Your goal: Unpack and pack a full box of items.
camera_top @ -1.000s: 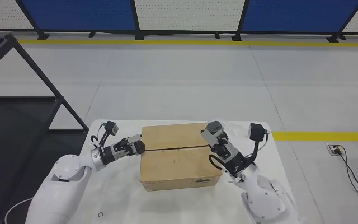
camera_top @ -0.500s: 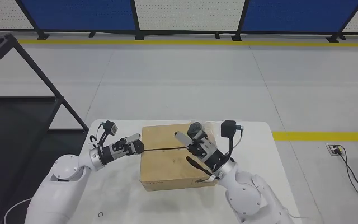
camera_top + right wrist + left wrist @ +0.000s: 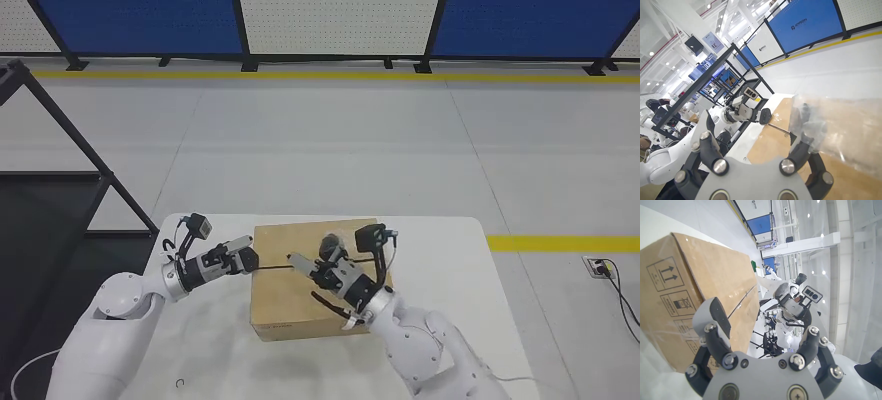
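Currently, the left end effector (image 3: 245, 262) is hovering with its fingers spread at the left edge of the box (image 3: 280, 305), level with the top seam. The box is sitting closed at the centre of the tabletop (image 3: 205, 340). The right end effector (image 3: 308, 280) is hanging over the box top, fingers spread, with clear tape (image 3: 829, 121) clinging to one finger.

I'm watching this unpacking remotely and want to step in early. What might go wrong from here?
Clear tape is bunched around one finger of the right gripper; it may cling and spoil later grasps. The left gripper sits open at the end of the box's seam, in line with the right gripper, so they might collide. Nothing clamps the box, so pulling the tape might drag it sideways.
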